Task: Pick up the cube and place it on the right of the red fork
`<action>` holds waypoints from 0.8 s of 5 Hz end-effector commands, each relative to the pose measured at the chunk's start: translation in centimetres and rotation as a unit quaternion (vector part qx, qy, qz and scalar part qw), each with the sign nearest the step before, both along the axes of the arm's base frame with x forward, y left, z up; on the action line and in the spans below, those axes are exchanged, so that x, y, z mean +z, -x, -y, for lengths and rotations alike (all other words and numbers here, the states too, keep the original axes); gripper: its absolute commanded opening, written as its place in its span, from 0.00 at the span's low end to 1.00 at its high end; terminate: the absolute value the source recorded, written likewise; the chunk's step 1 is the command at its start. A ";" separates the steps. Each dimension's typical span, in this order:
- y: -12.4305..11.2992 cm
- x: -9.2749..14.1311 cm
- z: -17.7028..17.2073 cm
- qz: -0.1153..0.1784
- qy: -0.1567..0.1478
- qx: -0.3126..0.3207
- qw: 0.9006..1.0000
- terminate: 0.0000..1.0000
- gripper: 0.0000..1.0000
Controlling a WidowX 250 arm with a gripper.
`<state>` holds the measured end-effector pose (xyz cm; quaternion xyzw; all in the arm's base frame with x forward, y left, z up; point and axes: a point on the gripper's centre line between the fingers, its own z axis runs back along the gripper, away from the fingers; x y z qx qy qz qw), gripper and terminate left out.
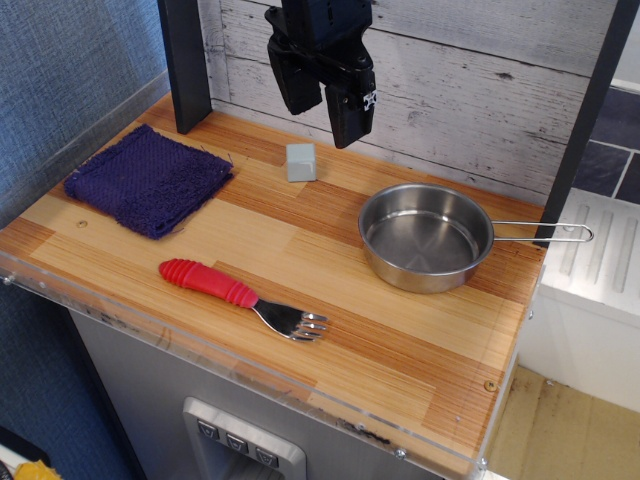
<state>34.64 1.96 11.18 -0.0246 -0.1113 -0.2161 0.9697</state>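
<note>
The cube [301,161] is a small pale grey-green block standing on the wooden table toward the back, between the purple cloth and the pan. The red fork [243,297] lies near the front edge, red ribbed handle to the left, metal tines pointing right. My black gripper [325,112] hangs in the air above and just behind the cube, close to the back wall. Its two fingers are apart and hold nothing.
A steel pan [427,237] with a wire handle sits at the right. A folded purple cloth [150,179] lies at the left. A white plank wall stands behind, with black posts [186,62] at the back left and right. The table [400,350] has a clear front rim.
</note>
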 end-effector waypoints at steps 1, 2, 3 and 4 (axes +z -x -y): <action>0.0 0.0 0.0 0.000 0.000 0.000 1.000 0.00 1.00; -0.6 0.1 -1.2 0.019 -0.004 0.060 0.998 0.00 1.00; -1.5 0.2 -1.5 0.022 -0.016 0.124 0.992 0.00 1.00; -2.5 0.1 -2.0 0.026 -0.009 0.213 0.977 0.00 1.00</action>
